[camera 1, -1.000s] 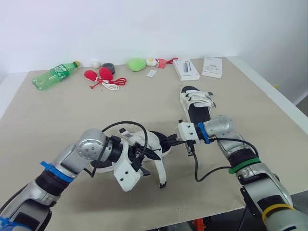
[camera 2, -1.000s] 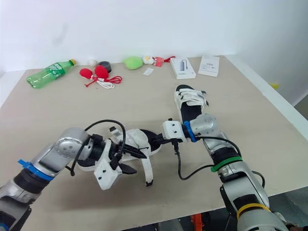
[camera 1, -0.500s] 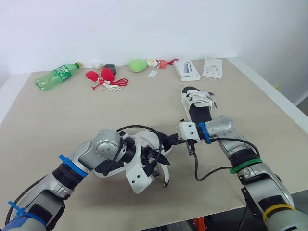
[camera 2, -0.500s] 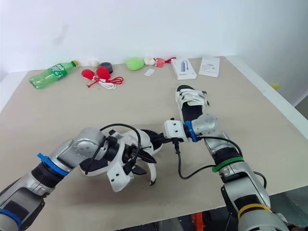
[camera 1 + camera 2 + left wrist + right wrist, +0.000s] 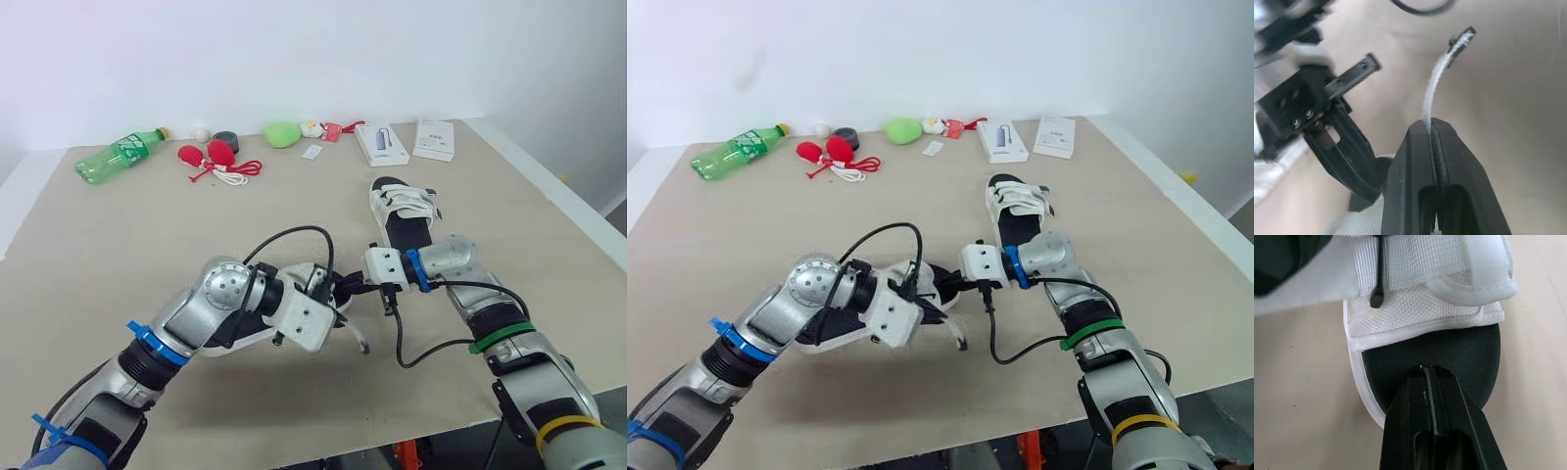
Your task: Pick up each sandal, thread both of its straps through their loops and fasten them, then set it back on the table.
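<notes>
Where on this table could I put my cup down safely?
Free: the bare table between the green bottle and the held sandal, and the right side beyond the second sandal. Crowded: the back edge, lined with small items and boxes, and the near middle around the held sandal.

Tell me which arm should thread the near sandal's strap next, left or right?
Left. The left tool is shut on the strap, whose free end sticks out beyond it. The right tool is shut over the sandal, likely steadying it.
</notes>
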You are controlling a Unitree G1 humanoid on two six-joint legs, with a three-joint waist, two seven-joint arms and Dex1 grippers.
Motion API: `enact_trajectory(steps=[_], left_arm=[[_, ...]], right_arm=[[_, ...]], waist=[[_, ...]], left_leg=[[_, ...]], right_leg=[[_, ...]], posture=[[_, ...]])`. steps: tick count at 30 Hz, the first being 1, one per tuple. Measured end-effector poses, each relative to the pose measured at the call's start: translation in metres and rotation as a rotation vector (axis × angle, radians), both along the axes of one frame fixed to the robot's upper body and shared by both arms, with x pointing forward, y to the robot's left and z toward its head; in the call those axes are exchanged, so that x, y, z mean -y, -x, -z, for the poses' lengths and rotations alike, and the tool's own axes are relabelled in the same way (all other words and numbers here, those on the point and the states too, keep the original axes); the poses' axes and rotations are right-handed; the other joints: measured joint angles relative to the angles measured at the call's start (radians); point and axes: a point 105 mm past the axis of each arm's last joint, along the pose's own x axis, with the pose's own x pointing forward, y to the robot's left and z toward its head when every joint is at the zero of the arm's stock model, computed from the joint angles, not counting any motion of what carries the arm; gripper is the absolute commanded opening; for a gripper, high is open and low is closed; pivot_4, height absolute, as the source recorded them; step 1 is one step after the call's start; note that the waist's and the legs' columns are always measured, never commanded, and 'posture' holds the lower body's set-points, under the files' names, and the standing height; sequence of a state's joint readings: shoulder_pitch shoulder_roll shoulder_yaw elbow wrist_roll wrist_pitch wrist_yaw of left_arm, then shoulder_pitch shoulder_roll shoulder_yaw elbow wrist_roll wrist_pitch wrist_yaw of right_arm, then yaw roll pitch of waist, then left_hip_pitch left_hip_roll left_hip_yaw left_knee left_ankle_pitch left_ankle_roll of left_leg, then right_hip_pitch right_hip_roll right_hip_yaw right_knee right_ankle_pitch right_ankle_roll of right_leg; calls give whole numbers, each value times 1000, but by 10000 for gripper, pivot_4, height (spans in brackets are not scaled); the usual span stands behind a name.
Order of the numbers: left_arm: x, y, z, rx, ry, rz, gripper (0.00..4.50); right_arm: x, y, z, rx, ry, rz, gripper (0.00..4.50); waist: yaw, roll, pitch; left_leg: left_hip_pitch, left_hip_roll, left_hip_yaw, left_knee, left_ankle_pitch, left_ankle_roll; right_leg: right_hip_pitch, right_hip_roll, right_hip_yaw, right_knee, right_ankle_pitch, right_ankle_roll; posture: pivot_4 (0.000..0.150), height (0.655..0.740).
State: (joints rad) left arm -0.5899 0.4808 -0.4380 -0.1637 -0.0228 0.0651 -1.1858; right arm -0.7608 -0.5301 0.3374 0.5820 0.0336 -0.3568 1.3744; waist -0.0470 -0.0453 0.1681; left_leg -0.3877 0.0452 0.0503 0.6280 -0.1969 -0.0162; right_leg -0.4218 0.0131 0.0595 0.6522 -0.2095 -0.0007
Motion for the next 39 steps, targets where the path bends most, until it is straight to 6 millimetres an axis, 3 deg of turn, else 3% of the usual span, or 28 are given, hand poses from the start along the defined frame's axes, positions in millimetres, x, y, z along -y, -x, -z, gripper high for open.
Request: enact_trajectory(steps=[5, 12, 21, 27, 39], left_arm=[[-10, -6, -30, -387, 211, -153, 278], [-28, -20, -42, -740, 374, -335, 278], [-47, -23, -29, -783, 384, -434, 278], [-62, -35, -10, -780, 391, -566, 278], [-67, -43, -4, -777, 417, -593, 278]], right_arm=[[-1, 1, 0, 5, 0, -9, 0], [-2, 1, -1, 12, -1, -15, 0], [-3, 2, 0, 14, -1, -20, 0], [-3, 2, 0, 13, -1, -20, 0], [-3, 1, 0, 11, -3, -21, 0]], waist=[[-1, 0, 0], [-2, -1, 1], [-3, -1, 1], [-3, -1, 1], [-3, -1, 1]], left_leg=[[-1, 1, -1, -1, -1, 1], [-2, 1, -2, -2, -1, 1], [-2, 1, -2, -3, -1, 0], [-1, 1, -2, -3, -1, 0], [-1, 1, -1, -3, -1, 0]], right_leg=[[-1, 2, -1, 0, -1, -2], [-2, 3, -1, 0, -1, -2], [-2, 3, -1, 0, -1, -2], [-2, 3, -1, 0, -1, -2], [-2, 3, -1, 0, -1, -2]], posture=[[1500, 7400], [1500, 7400], [1500, 7400], [1500, 7400], [1500, 7400]])
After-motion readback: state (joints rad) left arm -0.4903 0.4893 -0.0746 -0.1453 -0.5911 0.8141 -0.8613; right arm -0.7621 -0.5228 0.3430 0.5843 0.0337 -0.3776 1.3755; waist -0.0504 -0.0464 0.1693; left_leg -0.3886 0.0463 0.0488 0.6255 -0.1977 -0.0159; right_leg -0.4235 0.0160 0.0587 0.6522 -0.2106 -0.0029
